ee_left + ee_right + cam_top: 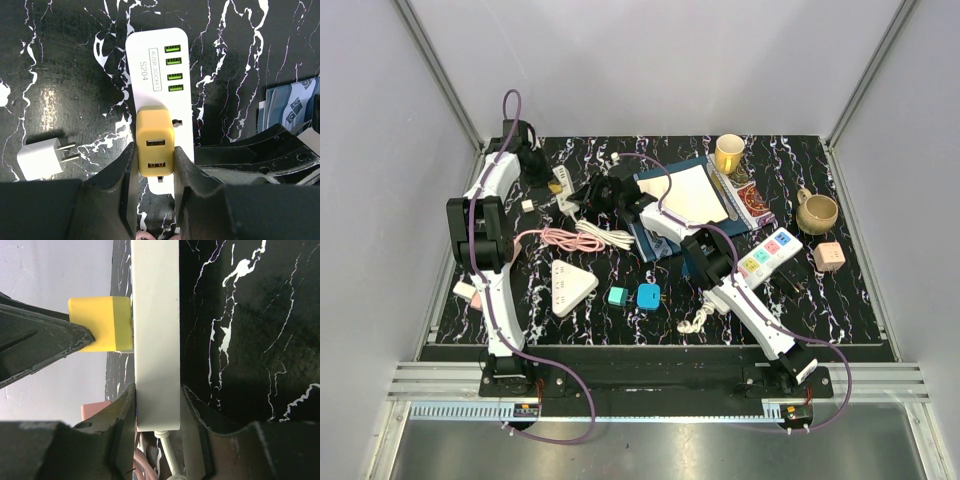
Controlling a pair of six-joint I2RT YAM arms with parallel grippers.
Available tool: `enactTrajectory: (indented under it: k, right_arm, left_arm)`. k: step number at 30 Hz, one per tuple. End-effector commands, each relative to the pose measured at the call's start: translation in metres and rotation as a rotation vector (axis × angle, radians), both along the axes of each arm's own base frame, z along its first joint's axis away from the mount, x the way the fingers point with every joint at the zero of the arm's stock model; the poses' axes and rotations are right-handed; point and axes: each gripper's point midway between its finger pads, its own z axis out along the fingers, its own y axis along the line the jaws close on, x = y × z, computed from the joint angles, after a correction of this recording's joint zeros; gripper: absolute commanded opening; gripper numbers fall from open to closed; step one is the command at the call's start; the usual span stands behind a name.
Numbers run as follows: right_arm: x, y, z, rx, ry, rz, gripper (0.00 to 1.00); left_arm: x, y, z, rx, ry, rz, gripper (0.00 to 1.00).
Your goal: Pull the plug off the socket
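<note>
black white-veined marble table (840, 300), pale grey walls (670, 60) around. at its far left i see the white socket strip (159, 85), long axis running away from the left wrist camera — the yellow plug (155, 135) stands out of its face, pinched in my left gripper (155, 155); my right gripper (157, 390) clamps the strip's face and back.

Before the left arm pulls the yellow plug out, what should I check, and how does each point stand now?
1. Fingers of the left gripper sit on both sides of the yellow plug: ok.
2. The right gripper clamps the white socket strip to hold it: ok.
3. The yellow plug is seated in the white socket strip, not yet pulled: ok.
4. Both grips are firm enough not to slip: cannot tell.
5. The loose white adapter lies apart from the white socket strip, out of the way: ok.
</note>
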Motion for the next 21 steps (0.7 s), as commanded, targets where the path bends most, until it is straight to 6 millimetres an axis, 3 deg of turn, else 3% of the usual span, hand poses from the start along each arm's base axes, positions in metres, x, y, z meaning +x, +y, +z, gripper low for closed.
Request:
enactTrajectory:
  k: [1,7,15,21]
  right_arm:
    - [0.000,-0.023,-0.052,-0.143,0.084,-0.047,0.02]
    - [-0.001,-0.024,-0.054,-0.152,0.088,-0.051,0.00]
    - [-0.001,-0.024,-0.054,-0.153,0.089,-0.055,0.00]
    - [0.000,-0.024,-0.053,-0.149,0.090,-0.055,0.21]
  left_arm:
    - [0.018,-0.007,0.046,-0.027,-0.101,-0.017,0.00]
    - [0.019,-0.014,0.061,-0.063,-0.123,-0.026,0.00]
    - [0.017,-0.008,0.069,-0.039,-0.130,-0.005,0.00]
    - [0.013,0.014,0.064,0.011,-0.118,0.050,0.00]
